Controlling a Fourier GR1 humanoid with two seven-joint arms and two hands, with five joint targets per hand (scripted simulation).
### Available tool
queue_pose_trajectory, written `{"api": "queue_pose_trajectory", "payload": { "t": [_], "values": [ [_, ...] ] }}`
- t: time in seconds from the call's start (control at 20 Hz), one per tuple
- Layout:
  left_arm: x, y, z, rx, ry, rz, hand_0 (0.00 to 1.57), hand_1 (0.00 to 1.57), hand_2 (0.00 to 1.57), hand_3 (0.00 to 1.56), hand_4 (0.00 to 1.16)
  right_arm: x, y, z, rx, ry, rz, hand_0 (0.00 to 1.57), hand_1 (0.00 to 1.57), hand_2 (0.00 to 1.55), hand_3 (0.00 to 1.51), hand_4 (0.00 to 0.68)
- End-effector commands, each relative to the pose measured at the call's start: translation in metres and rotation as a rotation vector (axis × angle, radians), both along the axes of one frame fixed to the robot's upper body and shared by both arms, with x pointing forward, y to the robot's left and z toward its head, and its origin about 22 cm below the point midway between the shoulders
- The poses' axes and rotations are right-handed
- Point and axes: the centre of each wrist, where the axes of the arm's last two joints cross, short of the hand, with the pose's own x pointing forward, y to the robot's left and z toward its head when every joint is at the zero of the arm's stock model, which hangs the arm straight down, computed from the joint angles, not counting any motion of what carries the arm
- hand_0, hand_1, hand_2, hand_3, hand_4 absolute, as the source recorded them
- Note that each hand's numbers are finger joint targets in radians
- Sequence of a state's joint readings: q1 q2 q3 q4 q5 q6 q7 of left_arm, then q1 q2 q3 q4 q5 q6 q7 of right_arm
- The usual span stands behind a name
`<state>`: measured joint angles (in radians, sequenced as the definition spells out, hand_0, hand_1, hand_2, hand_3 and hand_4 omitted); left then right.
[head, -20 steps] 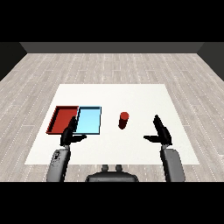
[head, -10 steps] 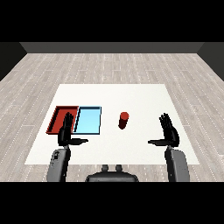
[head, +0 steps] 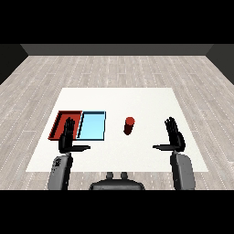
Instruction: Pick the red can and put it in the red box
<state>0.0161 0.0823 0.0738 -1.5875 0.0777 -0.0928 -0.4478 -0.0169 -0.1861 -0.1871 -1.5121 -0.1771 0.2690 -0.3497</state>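
Observation:
A red can (head: 129, 125) stands upright on the white table (head: 119, 103), right of the two trays. The red tray (head: 60, 120) lies at the left, with the light blue tray (head: 92, 125) touching its right side. My right hand (head: 175, 138) is raised to the right of the can, well apart from it, fingers straight and thumb pointing left. My left hand (head: 67, 138) hovers over the near edge of the red tray, fingers straight, thumb pointing right. Neither hand holds anything.
Grey wooden floor (head: 119, 73) surrounds the table on all sides. The table's front edge runs just below both hands.
My right hand has moved a little to the right and risen, away from the can. The left hand has shifted slightly left; the can and the trays stay where they were.

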Motion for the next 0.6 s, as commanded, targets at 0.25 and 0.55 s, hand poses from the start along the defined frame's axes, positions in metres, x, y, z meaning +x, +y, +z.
{"api": "queue_pose_trajectory", "payload": {
  "t": [0.25, 0.55],
  "values": [
    [-0.021, 0.004, 0.001, 0.004, -0.01, 0.014, 0.0, 0.0, 0.0, 0.0, 0.0, -0.001, 0.018, 0.007, 0.051, 0.041, 0.016, 0.0, 0.0, 0.0, 0.0, 0.0],
    [-0.025, 0.007, 0.003, 0.012, -0.011, -0.012, 0.0, 0.0, 0.0, 0.0, 0.0, 0.037, 0.024, -0.001, 0.073, 0.058, 0.05, 0.0, 0.0, 0.0, 0.0, 0.0]
  ]
}}
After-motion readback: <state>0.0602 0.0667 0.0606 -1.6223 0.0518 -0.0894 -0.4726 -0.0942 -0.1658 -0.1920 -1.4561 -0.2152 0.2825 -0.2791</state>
